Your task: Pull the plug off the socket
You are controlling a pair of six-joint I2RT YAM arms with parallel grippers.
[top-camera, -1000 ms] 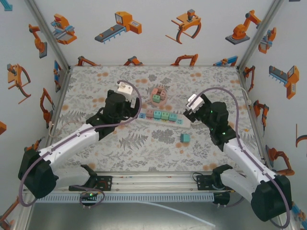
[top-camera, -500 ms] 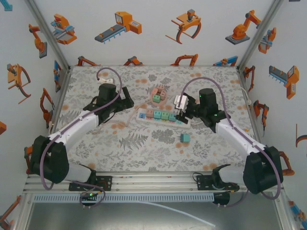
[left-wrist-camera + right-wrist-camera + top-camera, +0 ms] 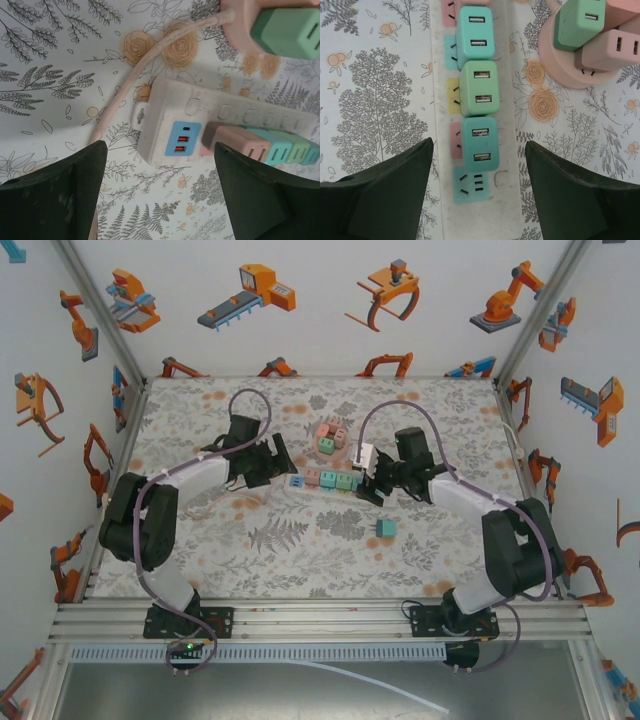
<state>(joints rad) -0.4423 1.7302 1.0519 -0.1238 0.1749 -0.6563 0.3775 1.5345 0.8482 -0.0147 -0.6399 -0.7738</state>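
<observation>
Teal plug [image 3: 479,144] on the power strip [image 3: 506,100], middle of the table [image 3: 200,550], sits right under the spread fingers [image 3: 385,200] of the right gripper [image 3: 370,482], with the strip running straight away from that hand. Left gripper [image 3: 283,462], also apart, hovers at the cord [image 3: 130,85] end, so right's nearer imo.

The table cover [image 3: 380,100] is white, printed with grey ferns and orange roses. Between the fingers [image 3: 375,200] of the right gripper [image 3: 479,141], the white power strip [image 3: 506,125] carries a teal plug [image 3: 480,145], with a light green plug [image 3: 479,87] and a second teal plug [image 3: 476,32] ahead; its socket faces show blue, pink and yellow. Ahead to the right sits a pink round hub [image 3: 560,75]. Under the left gripper [image 3: 159,146], a blue panel [image 3: 182,137] has orange ports, and the cord [image 3: 125,95] is pale pink. The fingers look dark green, possibly black.
</observation>
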